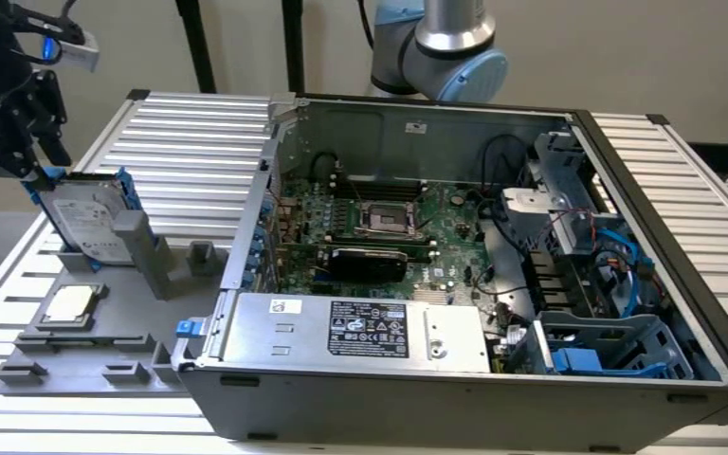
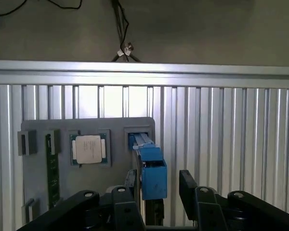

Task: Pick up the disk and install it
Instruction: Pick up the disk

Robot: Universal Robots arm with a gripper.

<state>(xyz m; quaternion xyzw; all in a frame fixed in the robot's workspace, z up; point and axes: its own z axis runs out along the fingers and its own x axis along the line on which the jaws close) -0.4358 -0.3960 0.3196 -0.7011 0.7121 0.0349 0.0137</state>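
exterior view, one disk [image 1: 86, 220], one gripper [image 1: 18, 163]

Light is soft and even in the exterior view. In the wrist view the ribbed table [image 2: 231, 125] glares bright, and the surface [image 2: 192, 29] beyond it is dim.

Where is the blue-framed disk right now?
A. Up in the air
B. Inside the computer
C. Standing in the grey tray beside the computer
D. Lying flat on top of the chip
C: the disk stands tilted in a slot of the grey tray, outside the computer, with the open end effector around its top end.
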